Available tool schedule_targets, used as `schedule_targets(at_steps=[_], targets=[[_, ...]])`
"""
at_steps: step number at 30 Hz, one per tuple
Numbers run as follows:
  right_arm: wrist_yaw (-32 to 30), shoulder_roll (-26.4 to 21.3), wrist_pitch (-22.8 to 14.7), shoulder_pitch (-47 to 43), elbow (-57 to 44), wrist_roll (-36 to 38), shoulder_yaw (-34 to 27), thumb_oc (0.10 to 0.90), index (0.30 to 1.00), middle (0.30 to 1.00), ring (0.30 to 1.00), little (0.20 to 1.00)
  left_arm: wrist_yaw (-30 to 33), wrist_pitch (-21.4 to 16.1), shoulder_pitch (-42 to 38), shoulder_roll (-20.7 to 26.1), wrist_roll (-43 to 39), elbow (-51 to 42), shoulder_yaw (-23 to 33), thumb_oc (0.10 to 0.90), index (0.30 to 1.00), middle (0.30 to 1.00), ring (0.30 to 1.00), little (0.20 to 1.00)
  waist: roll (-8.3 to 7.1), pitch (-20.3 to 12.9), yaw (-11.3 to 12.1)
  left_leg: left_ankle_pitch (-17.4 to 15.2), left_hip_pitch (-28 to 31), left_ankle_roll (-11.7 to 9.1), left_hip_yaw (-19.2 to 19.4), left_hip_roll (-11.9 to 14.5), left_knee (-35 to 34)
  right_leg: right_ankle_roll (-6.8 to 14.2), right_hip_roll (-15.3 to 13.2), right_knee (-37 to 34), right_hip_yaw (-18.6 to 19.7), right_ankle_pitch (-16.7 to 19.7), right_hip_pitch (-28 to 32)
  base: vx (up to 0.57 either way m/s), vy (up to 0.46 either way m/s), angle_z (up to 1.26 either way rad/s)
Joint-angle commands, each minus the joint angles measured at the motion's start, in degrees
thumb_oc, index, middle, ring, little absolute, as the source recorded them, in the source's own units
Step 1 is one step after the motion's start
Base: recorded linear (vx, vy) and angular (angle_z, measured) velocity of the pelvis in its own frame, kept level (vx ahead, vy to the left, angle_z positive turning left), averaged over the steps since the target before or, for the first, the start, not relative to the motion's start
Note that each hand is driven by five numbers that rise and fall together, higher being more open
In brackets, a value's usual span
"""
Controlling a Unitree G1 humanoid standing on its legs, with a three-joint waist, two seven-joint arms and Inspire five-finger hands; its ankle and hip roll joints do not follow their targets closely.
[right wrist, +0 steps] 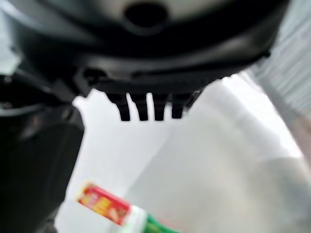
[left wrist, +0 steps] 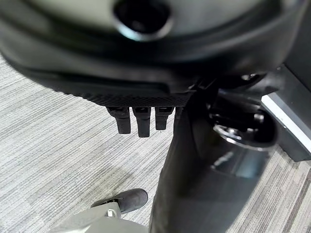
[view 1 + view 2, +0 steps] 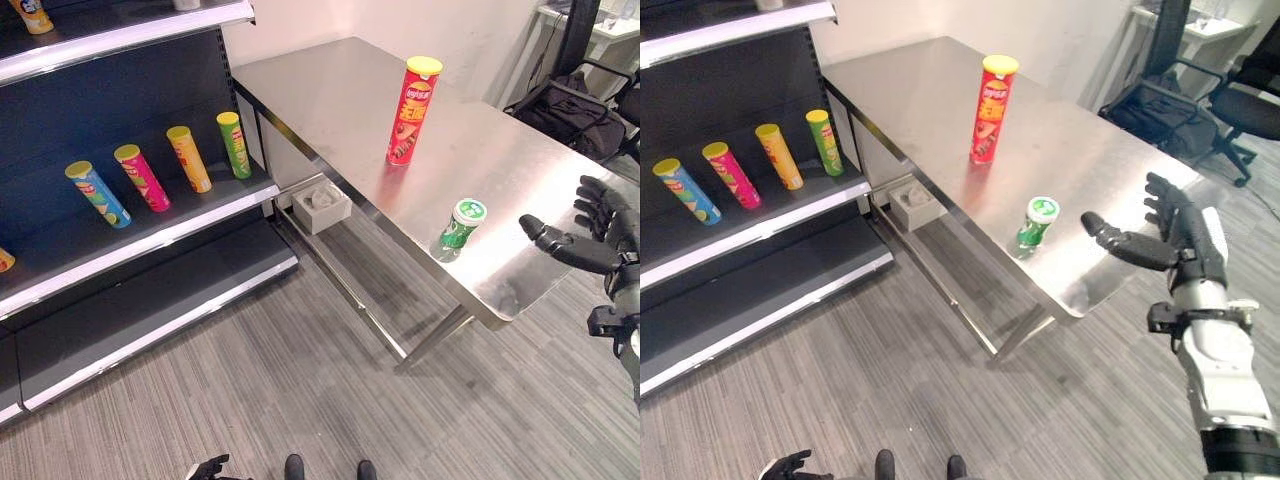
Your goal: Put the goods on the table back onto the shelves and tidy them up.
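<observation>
Right eye view: right hand (image 3: 1175,240), fingers spread and empty, hovers near the green can (image 3: 1036,222) on the table (image 3: 930,100).

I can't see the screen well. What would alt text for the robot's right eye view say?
The robot's right hand, fingers spread open, hovers at the edge of a shiny steel table beside a small green bottle with a white cap. A tall red snack tube with a yellow lid stands farther back, and four colourful tubes stand on dark shelves.
</observation>
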Motion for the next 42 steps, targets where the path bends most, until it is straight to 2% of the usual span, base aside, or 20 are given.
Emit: schedule_targets(at_steps=[1,8,11,29,30,31,37,42], targets=[[-2.2,-8.6,-3.1,-5.8,-0.1,-6.9,-1.1,0.800,0.900,0.900,0.900,0.900,1.1,-1.6,-1.1,2.0,1.2,2.4,-1.3,0.800,0.900,0.900,0.900,0.900,-1.24,-3.6,1.9,-4.7,0.1,-3.9,-0.1,2.8,0.3,4.6,-1.7,0.4,-2.3,0.4,-2.1,0.01,-0.005,0.21],[-5.9,-8.2,-2.0,-8.6,4.0,-13.3,1.9,0.800,0.900,0.900,0.900,0.900,1.8,-1.6,-0.1,2.7,1.2,2.1,-1.2,0.800,0.900,0.900,0.900,0.900,-1.13,-2.9,2.8,-4.3,-1.0,-3.8,-1.7,2.3,0.3,4.7,-2.0,0.4,-3.6,0.5,-2.6,0.02,-0.016,0.18],[-8.8,-6.4,-1.8,-11.6,6.2,-13.9,3.6,0.800,0.900,0.900,0.900,0.900,2.3,-1.5,0.6,3.2,0.8,1.6,-1.1,0.800,0.900,0.900,0.900,0.900,-0.95,-2.5,3.6,-4.0,-1.6,-3.7,-2.6,2.2,0.3,4.6,-2.0,0.4,-4.2,0.4,-3.0,0.02,-0.030,0.07],[-11.8,-3.9,-0.1,-20.2,12.1,-15.7,11.1,0.800,0.900,0.900,0.900,0.900,3.6,-1.2,1.4,3.8,-1.5,-0.1,-1.5,0.800,0.900,0.900,0.900,0.900,-1.07,-2.2,5.8,-3.9,-2.1,-3.6,-4.8,1.7,0.3,4.5,-1.9,0.4,-5.5,0.1,-2.7,0.01,-0.009,0.07],[-11.5,-4.1,0.1,-20.9,12.4,-16.0,12.1,0.525,0.488,0.488,0.488,0.488,3.6,-1.2,1.5,3.8,-1.7,-0.1,-1.5,0.800,0.900,0.900,0.900,0.900,-1.19,-2.3,5.9,-3.9,-2.1,-3.6,-4.9,1.7,0.3,4.5,-1.9,0.4,-5.6,0.1,-2.7,0.00,-0.001,0.04],[-11.3,-4.3,0.1,-21.2,12.7,-15.9,12.5,0.400,0.300,0.300,0.300,0.300,3.6,-1.3,1.6,3.8,-1.8,-0.3,-1.6,0.800,0.900,0.900,0.900,0.900,-1.25,-2.2,6.0,-3.9,-2.1,-3.6,-5.0,1.7,0.3,4.5,-1.9,0.4,-5.7,0.0,-2.7,0.00,-0.002,0.04],[-10.8,-5.2,0.3,-20.9,12.1,-15.8,12.5,0.400,0.300,0.300,0.300,0.300,3.6,-1.1,1.4,3.9,-1.7,-0.2,-1.4,0.800,0.900,0.900,0.900,0.900,-1.68,-2.3,6.1,-4.0,-1.9,-3.7,-5.3,1.7,0.3,4.4,-1.9,0.4,-6.1,-0.1,-2.3,0.00,-0.004,0.04],[-11.1,-6.5,0.3,-18.8,10.2,-16.1,9.9,0.400,0.300,0.300,0.300,0.300,3.8,-0.9,1.2,4.0,-1.1,-0.2,-1.1,0.800,0.900,0.900,0.900,0.900,-1.92,-2.5,5.7,-4.2,-1.5,-3.8,-5.2,1.9,0.3,4.4,-1.8,0.4,-6.2,-0.4,-1.9,0.00,0.000,0.00]])
